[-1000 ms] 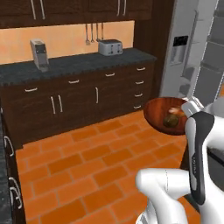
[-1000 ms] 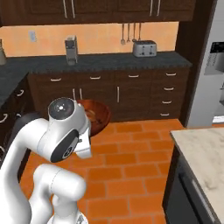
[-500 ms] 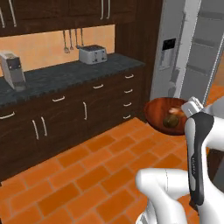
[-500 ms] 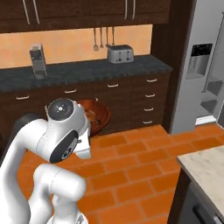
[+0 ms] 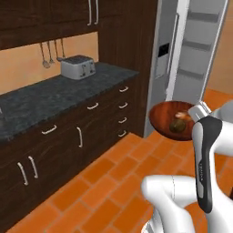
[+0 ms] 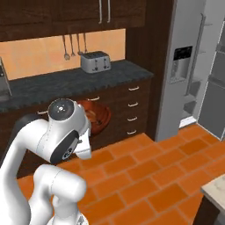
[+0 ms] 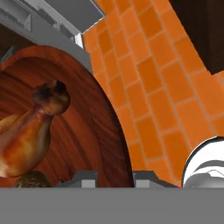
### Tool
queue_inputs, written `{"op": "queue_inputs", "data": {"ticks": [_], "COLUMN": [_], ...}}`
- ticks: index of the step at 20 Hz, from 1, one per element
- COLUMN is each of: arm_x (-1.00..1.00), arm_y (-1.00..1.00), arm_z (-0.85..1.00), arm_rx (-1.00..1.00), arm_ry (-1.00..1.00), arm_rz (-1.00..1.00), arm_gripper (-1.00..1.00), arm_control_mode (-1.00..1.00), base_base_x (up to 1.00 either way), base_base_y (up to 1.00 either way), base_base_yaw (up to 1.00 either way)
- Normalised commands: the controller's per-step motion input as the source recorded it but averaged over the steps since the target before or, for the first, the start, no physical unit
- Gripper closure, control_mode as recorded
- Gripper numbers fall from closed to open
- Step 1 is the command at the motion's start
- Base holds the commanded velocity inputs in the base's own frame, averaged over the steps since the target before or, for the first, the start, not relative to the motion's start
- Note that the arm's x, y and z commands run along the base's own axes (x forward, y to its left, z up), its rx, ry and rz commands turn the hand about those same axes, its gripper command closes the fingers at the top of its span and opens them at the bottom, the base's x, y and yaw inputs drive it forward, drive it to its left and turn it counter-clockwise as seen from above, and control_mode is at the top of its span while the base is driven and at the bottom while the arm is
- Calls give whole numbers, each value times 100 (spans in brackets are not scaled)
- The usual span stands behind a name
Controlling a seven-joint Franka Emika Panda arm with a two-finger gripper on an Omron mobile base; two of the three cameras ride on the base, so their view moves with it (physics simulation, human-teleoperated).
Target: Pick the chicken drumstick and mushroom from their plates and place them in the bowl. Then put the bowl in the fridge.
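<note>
My gripper (image 7: 116,179) is shut on the rim of the glossy reddish-brown bowl (image 7: 87,113), holding it in the air over the orange tile floor. In the bowl lie the golden-brown chicken drumstick (image 7: 26,131) and, beside it, the dark mushroom (image 7: 30,180). From the left base the bowl (image 5: 169,120) hangs just left of my white hand (image 5: 200,112), with the mushroom (image 5: 177,124) inside. From the right base my arm half hides the bowl (image 6: 97,115). The grey fridge (image 5: 166,63) stands ahead with its door open and shelves showing; its dispenser panel (image 6: 181,64) faces me. The plates are out of view.
A dark stone counter (image 5: 41,102) with a silver toaster (image 5: 77,67) and dark drawers (image 5: 120,111) runs along the left. Utensils (image 6: 72,46) hang on the backsplash. A pale counter corner (image 6: 216,194) juts in at the lower right. Open tile floor (image 6: 167,171) lies before the fridge.
The base has turned, so the whole scene slid left and the fridge has come nearer and more central. The bowl stays held in the same place relative to my arm.
</note>
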Motion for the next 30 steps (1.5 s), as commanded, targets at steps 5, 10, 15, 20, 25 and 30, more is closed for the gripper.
{"op": "queue_inputs", "data": {"ticks": [5,10,15,20,25,30], "arm_x": [0,0,0,0,0,0], "arm_y": [0,0,0,0,0,0], "arm_z": [0,0,0,0,0,0], "arm_rx": [0,0,0,0,0,0], "arm_ry": [0,0,0,0,0,0], "arm_rz": [0,0,0,0,0,0], "arm_gripper": [100,100,100,100,100,100], "arm_control_mode": [100,100,100,100,100,100], "base_base_x": [100,100,100,100,100,100], "base_base_y": [13,0,26,-19,-70,-86], "base_base_yaw": [-40,-33,-36,-24,-3,27]}}
